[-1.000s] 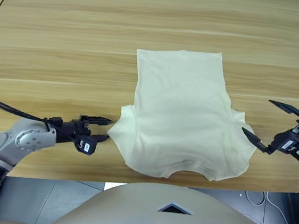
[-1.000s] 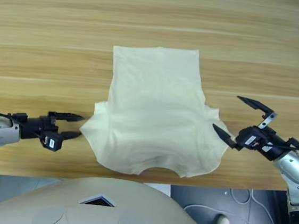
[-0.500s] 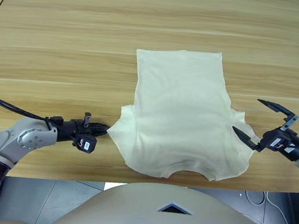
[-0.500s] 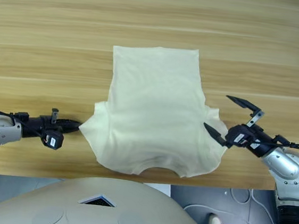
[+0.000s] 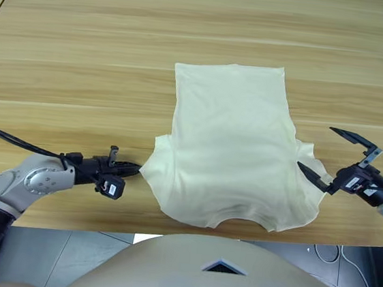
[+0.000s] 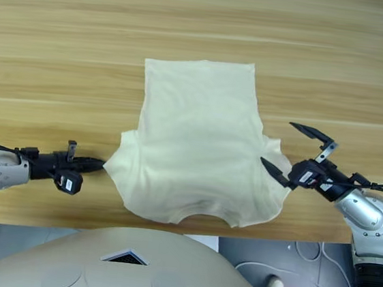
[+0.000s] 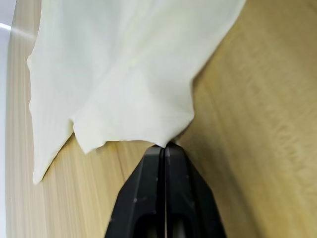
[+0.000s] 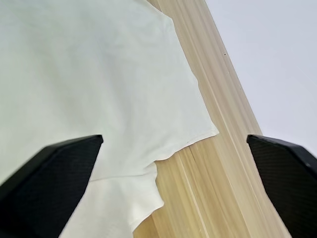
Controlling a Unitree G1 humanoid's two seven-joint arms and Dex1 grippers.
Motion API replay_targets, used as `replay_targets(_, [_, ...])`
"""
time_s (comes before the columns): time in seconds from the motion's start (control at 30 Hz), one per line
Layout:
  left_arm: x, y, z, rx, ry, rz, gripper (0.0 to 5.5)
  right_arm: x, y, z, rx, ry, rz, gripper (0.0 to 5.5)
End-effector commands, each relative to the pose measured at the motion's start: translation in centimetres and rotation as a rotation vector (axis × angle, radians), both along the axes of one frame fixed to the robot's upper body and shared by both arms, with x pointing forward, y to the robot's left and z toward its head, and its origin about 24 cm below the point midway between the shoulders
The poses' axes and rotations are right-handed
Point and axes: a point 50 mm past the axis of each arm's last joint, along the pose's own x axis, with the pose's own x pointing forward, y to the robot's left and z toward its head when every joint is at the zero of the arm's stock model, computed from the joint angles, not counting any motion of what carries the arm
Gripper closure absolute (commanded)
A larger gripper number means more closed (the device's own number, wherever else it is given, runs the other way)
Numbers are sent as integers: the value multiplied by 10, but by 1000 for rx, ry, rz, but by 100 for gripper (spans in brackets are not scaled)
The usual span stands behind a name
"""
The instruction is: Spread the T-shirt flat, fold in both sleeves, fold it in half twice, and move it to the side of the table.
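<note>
Shirt (image 5: 232, 148) flat by the table's (image 5: 85, 50) near edge, a gripper at each sleeve

The shirt lay spread on the wooden table, about midway along the near edge, with its neckline toward that edge and its hem toward the table's middle. The left gripper (image 5: 132, 169) lay low on the table at the shirt's left side, its fingers (image 7: 148, 178) pressed tightly together and pinched on the tip of the left sleeve (image 5: 155, 164), which was drawn to a point there. The right gripper (image 5: 315, 147) stood at the right sleeve (image 5: 308, 186) near the table's right end, its jaws spread wide and holding nothing; one finger (image 8: 49, 178) was over the sleeve's cloth and the other was out past the shirt's edge.
</note>
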Motion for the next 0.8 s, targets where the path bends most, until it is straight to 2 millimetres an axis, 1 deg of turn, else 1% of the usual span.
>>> replay_targets(0.03, [9,-9,13,-106,-57,17,549,1,-2,2,-11,3,1,10])
replay_targets(0.1, [9,-14,18,-160,-62,15,549,0,-2,2,-11,3,2,10])
replay_targets(0.33, [7,-27,23,-255,-58,-19,549,-1,-1,3,-12,3,10,10])
replay_targets(0.53, [12,-33,20,-264,-76,-23,549,-1,1,4,-11,-2,19,10])
replay_targets(0.8, [25,-51,20,-293,-136,-45,549,-2,5,7,-10,-14,29,10])
